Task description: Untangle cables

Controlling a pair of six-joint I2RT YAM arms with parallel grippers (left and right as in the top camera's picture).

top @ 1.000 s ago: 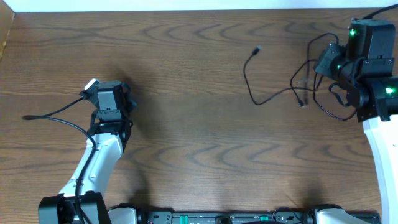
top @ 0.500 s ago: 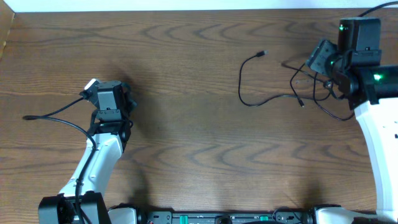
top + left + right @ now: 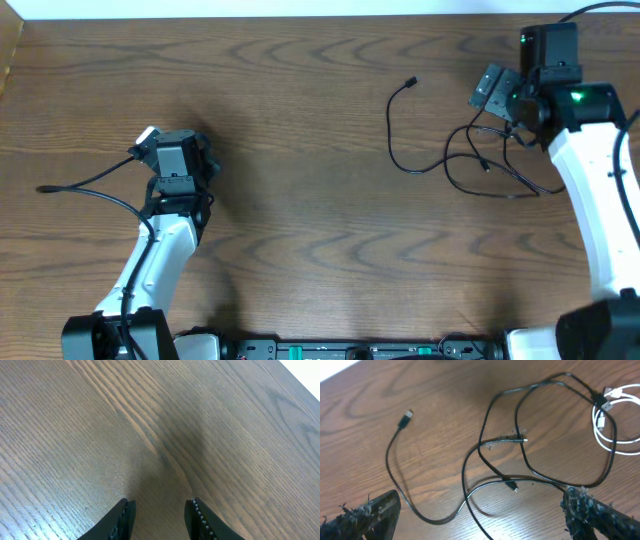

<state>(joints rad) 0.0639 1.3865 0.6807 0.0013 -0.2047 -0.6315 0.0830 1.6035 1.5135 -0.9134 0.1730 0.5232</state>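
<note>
Brown wood-grain bench [image 3: 300,120], a pale strip along the far edge.

Right arm [image 3: 590,190]: white link running up the right edge, black head near the far right corner, green lamp [image 3: 576,97] lit on it. Left arm [image 3: 160,250]: white link rising from the near edge, head over the left half of the bench. Its own thick black wire [image 3: 85,185] trails toward the left edge.

Right gripper [image 3: 480,502]: jaws spread wide, nothing between them, hanging above the cable tangle. Frayed dark covering on the fingers [image 3: 370,515].

Left gripper [image 3: 160,505]: fingers [image 3: 122,520] partly apart, gap empty, over bare wood well apart from the cables.

Black cables [image 3: 480,442]: lying flat on the bench toward the far right corner, looped and crossing each other several times. One long strand [image 3: 388,467] swings out from the tangle toward the middle of the bench and ends in a plug [image 3: 407,414] lying alone. Two more plug ends [image 3: 520,439] sit inside the loops.

White cable [image 3: 596,427]: small coil at the right side of the tangle, just beside a black loop; whether it is threaded through, cannot tell (markings on the plugs too small to read).
</note>
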